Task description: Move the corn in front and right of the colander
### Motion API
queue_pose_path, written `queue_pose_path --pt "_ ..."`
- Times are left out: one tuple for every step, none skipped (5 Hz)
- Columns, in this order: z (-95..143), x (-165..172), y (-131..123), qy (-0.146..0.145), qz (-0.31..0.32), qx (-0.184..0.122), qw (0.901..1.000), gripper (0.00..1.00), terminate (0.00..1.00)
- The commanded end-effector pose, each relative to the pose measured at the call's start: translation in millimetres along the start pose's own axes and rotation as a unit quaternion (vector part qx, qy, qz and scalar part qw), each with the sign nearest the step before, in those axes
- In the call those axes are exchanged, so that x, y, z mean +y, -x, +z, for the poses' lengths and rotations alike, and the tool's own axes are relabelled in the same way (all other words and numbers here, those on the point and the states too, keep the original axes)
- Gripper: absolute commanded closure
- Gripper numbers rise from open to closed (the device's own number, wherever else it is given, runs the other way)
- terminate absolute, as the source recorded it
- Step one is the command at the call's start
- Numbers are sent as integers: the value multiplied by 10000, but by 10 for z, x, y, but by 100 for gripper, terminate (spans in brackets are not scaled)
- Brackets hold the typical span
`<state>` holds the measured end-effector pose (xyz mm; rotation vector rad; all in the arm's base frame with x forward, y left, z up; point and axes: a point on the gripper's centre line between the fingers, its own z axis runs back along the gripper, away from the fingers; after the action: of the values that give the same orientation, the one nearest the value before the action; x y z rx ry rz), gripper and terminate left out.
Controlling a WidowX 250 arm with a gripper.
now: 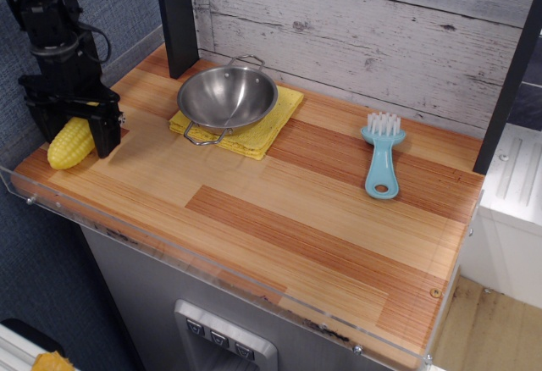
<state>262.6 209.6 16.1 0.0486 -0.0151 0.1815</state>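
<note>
The yellow corn (pixel 68 144) lies on the wooden counter (pixel 279 210) at its far left, near the front edge. My black gripper (pixel 74 134) is down over the corn's upper end, with one finger on each side of it. The jaws stand apart, and I see no firm squeeze on the cob. The steel colander (pixel 227 96) sits upright and empty on a flat yellow sponge cloth (pixel 269 130) at the back middle, well to the right of the corn and the gripper.
A light blue brush (pixel 381 157) lies right of the colander. A black post (pixel 176 17) stands at the back left, close to the gripper. A clear plastic lip (pixel 220 279) runs along the counter's front edge. A plank wall closes the back.
</note>
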Motion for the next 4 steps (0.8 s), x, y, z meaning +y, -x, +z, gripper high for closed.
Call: queue_pose_path --pt "256 43 -5 -128 126 -354 9992 100 0" --pt "403 72 46 -176 286 -399 9986 100 0" --pt "629 9 140 90 748 -687 9948 100 0" --pt "934 -320 243 505 900 -1091 9887 100 0"
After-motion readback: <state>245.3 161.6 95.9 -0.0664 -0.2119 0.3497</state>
